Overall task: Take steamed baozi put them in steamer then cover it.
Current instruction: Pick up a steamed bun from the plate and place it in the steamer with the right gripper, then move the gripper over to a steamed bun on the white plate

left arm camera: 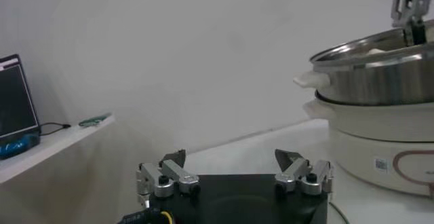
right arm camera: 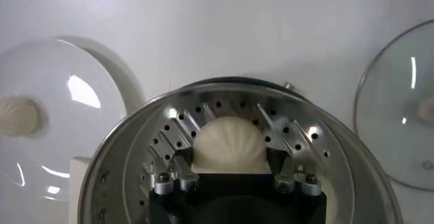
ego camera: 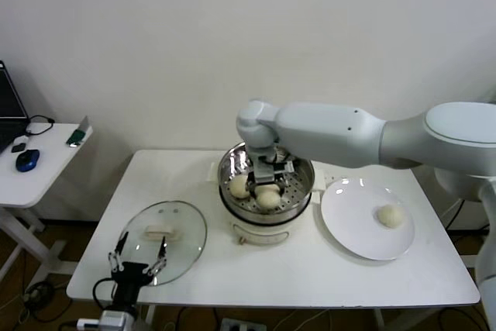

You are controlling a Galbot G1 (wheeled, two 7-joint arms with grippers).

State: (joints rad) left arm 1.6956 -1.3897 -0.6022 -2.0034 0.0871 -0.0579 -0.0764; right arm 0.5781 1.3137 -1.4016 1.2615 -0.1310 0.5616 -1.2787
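My right gripper [ego camera: 270,177] reaches down into the steel steamer [ego camera: 302,189] on its white pot base [ego camera: 267,232]. In the right wrist view its fingers [right arm camera: 184,168] press both sides of a cream baozi [right arm camera: 230,140] low in the perforated basket [right arm camera: 122,144], so the gripper [right arm camera: 232,163] is shut on it. One more baozi [ego camera: 239,186] [ego camera: 268,199] lies in the steamer. One baozi [ego camera: 390,216] remains on the white plate [ego camera: 353,226]. The glass cover [ego camera: 186,252] lies flat on the table at front left. My left gripper [ego camera: 139,258] is open and empty beside it.
A side table [ego camera: 46,156] with a laptop, mouse and cables stands at far left. In the left wrist view the steamer [left arm camera: 380,76] rises to one side of the left gripper [left arm camera: 230,161]. In the right wrist view the plate [right arm camera: 68,103] and cover [right arm camera: 400,123] flank the steamer.
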